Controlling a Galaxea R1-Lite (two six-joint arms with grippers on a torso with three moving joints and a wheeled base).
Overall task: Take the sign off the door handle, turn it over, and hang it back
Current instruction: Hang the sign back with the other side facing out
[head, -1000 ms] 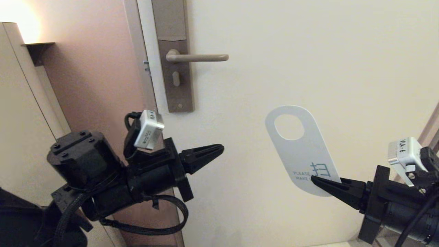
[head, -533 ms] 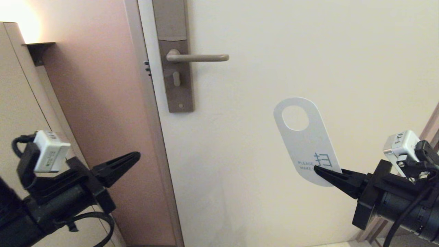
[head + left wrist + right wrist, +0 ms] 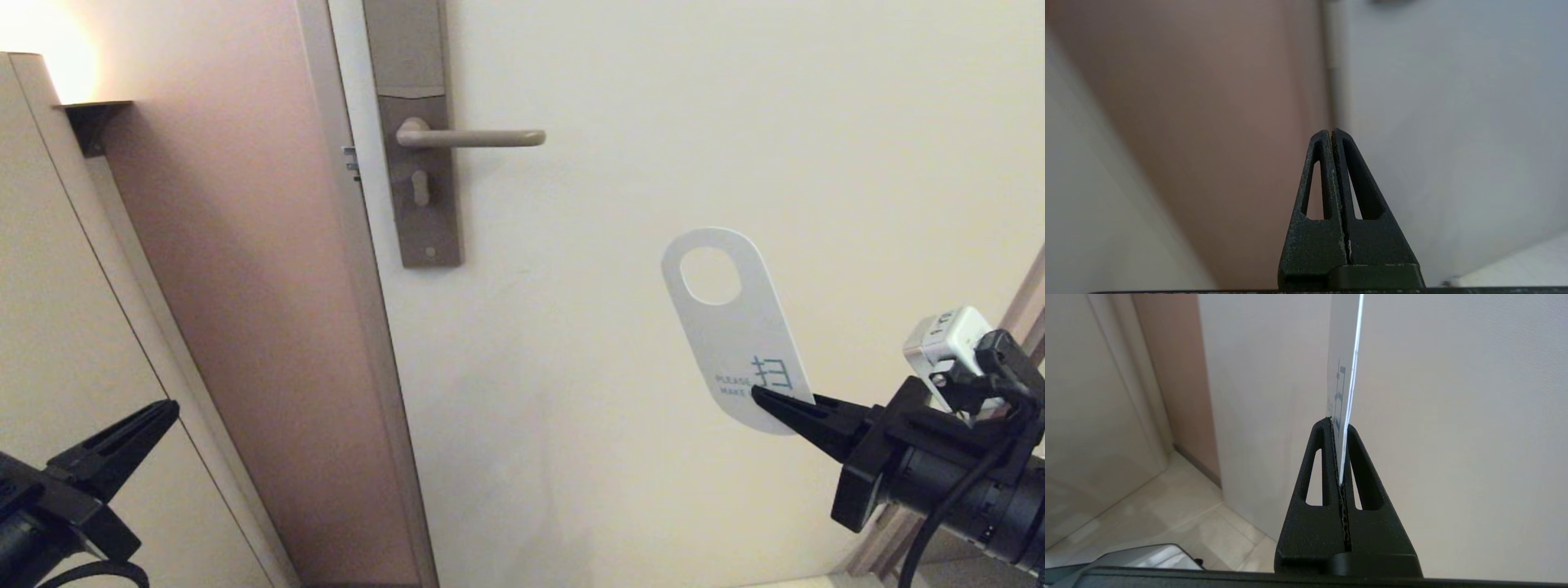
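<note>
Since a second ago my left gripper (image 3: 167, 406) has swung away from the middle of the door down to the 8 o'clock corner of the head view, in front of the pale panel beside the door frame (image 3: 359, 327); its fingers are pressed together with nothing between them. Meanwhile the sign (image 3: 731, 327) has drifted slightly up and toward 3 o'clock.

My right gripper (image 3: 758, 394) reaches in from about 4 o'clock, clenched on the rounded lower end of the sign, pinching the card edge-on (my right wrist view shows the thin white edge running straight up out of the fingers). The white side faces the head camera, with teal "PLEASE MAKE" lettering partly covered by my fingertips, and the oval hole sits at the upper end, tilted a little toward 11 o'clock.

The sign is in the air in front of the cream door (image 3: 653, 122), well apart from the door handle (image 3: 473, 137), which lies level at about 11 o'clock on its tall brown-grey plate (image 3: 416, 188).
</note>
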